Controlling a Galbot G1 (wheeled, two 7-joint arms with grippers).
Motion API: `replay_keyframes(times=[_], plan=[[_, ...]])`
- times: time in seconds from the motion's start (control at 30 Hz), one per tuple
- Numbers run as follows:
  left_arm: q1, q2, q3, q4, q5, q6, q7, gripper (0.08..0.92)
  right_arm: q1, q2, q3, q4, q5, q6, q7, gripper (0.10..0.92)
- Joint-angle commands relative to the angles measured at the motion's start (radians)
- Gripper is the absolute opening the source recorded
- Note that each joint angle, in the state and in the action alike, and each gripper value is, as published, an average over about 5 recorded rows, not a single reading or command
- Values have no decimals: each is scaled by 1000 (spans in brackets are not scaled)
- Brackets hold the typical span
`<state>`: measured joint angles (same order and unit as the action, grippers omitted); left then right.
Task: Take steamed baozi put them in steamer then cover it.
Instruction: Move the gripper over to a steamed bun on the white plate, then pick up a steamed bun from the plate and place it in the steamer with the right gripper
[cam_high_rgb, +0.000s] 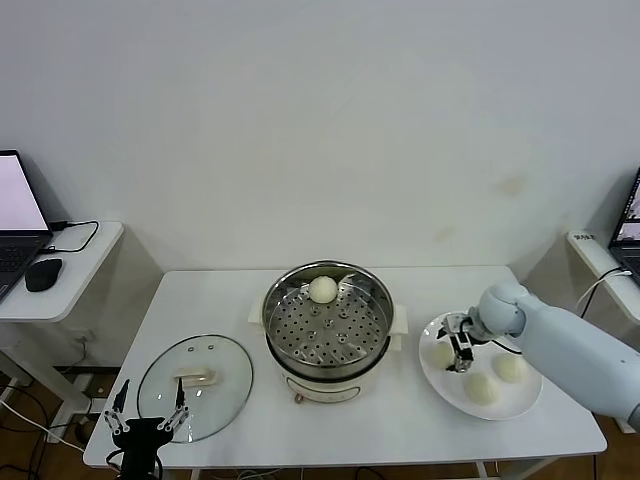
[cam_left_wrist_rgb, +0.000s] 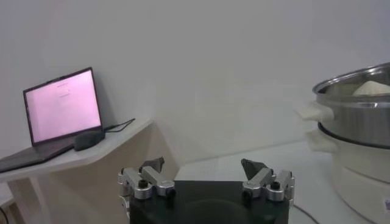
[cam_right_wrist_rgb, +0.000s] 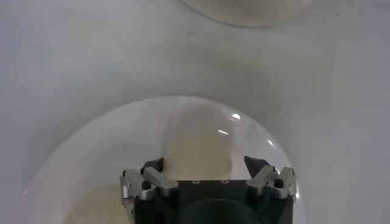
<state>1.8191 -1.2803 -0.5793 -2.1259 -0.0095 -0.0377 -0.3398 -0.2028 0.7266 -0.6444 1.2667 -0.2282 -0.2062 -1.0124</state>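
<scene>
The steamer (cam_high_rgb: 328, 325) stands mid-table with one baozi (cam_high_rgb: 322, 289) at the back of its perforated floor. Three more baozi lie on a white plate (cam_high_rgb: 500, 412) to its right. My right gripper (cam_high_rgb: 458, 352) is down over the plate's leftmost baozi (cam_high_rgb: 441, 352). In the right wrist view that baozi (cam_right_wrist_rgb: 198, 152) sits between the open jaws of the right gripper (cam_right_wrist_rgb: 203, 163). The cover (cam_high_rgb: 195, 385) lies flat at the table's left front. My left gripper (cam_high_rgb: 150, 400) waits open at its near edge, holding nothing. The left wrist view shows the left gripper (cam_left_wrist_rgb: 203, 164) and the steamer (cam_left_wrist_rgb: 359, 115).
A side table on the left carries a laptop (cam_high_rgb: 20, 230) and a mouse (cam_high_rgb: 43, 273), and the laptop (cam_left_wrist_rgb: 64, 106) also shows in the left wrist view. Another laptop (cam_high_rgb: 630, 215) stands on a stand at the far right. A white wall lies behind the table.
</scene>
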Motion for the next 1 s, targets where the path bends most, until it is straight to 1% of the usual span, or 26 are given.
replay_keyframes(times=[0.03,0.2,0.33,0.5,0.77,0.87,1.0], plan=[[4,0,-2,-4,0,0,0,823,-3,15,-1,-19,-11,0,-4,701],[6,-1,-2,-7,0,0,0,823,15,-11,-9,1,-5,-1,-16,633],[7,0,-2,-11,0,1,0,823,51,-55,-35,38,28,-6,-27,608],[7,1,-2,-15,0,2,0,823,144,-135,-104,125,104,-28,-44,597],[4,7,3,-18,-1,2,0,823,449,-235,-241,228,256,-63,-62,602],[0,14,4,-21,-5,2,0,823,605,-234,-333,259,331,-90,-59,602],[-6,25,5,-25,-12,5,1,823,813,-197,-470,314,431,-133,-47,605]])
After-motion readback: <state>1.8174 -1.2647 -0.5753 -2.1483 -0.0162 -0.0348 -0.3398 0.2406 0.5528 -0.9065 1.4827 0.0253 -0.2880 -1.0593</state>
